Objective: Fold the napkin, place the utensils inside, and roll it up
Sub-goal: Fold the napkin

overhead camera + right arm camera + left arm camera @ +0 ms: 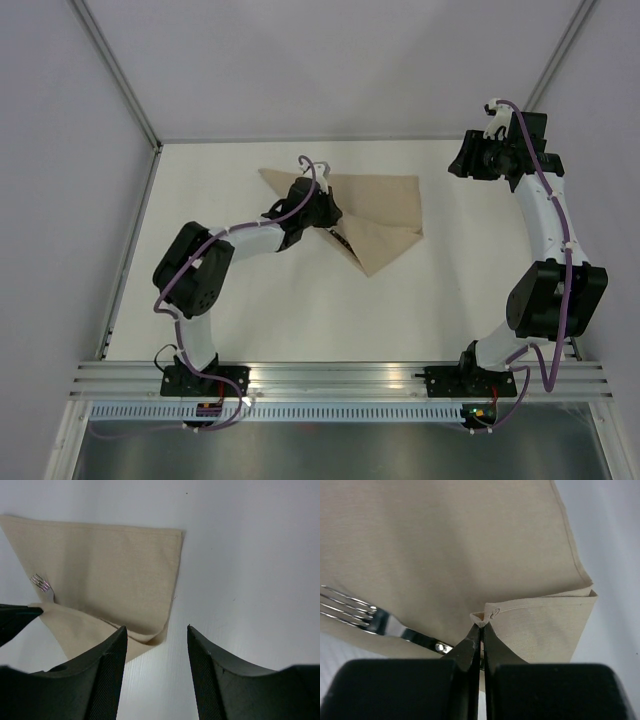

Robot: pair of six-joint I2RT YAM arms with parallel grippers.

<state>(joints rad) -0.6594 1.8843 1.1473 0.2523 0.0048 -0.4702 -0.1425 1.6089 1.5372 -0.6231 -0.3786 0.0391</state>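
Pinching a hemmed corner of the napkin [445, 545] mid-table, the left gripper [480, 626] is clamped tight on the cloth. The fork [355, 611] has its tines on the napkin just beside it. Farther back right, the right gripper [155, 628] hangs half open, holding nothing.

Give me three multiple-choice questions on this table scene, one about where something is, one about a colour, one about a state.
1. Where does the fork lie? A on the napkin; B on bare table; C in the right jaws.
2. What colour is the napkin? A white; B beige; C blue.
3. The left jaws are: A wide open; B shut on a napkin corner; C shut on the fork.
Answers: 1A, its tines rest on cloth; 2B, plain tan-beige; 3B, they pinch the folded corner.
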